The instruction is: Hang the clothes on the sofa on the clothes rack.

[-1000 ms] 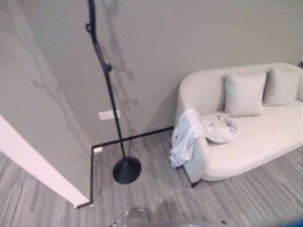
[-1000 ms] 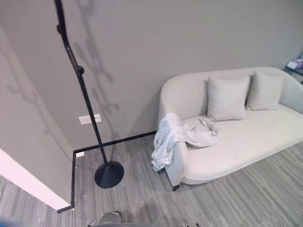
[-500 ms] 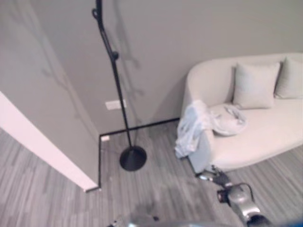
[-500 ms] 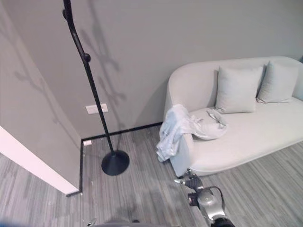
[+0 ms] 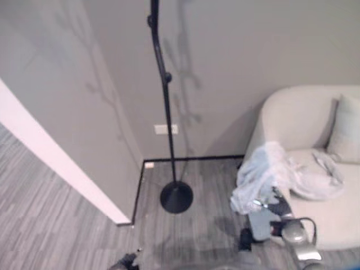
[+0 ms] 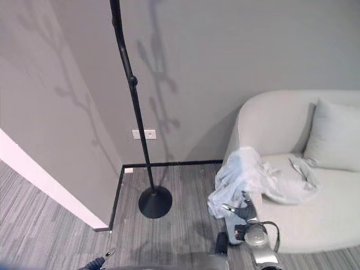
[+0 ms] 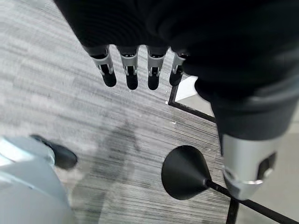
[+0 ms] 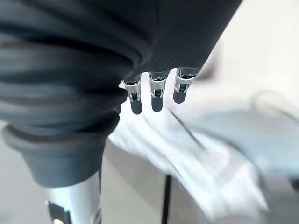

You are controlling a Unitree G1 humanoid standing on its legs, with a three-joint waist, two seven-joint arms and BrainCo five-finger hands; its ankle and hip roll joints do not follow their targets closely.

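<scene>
A white garment hangs over the near arm of a pale sofa, with more of it spread on the seat. The black clothes rack stands left of the sofa on a round base. My right hand is raised just in front of the hanging garment, fingers straight and holding nothing; the white cloth lies past them. My left hand hangs low over the floor, fingers straight, and the rack base lies beyond it.
A grey wall runs behind the rack, and a wall corner with a white edge juts out at the left. A pale cushion leans on the sofa back. Grey striped flooring spreads in front.
The camera has turned, so the rack and sofa sit further right in the picture. My right hand came into view and has risen from the sofa's base to the hanging garment.
</scene>
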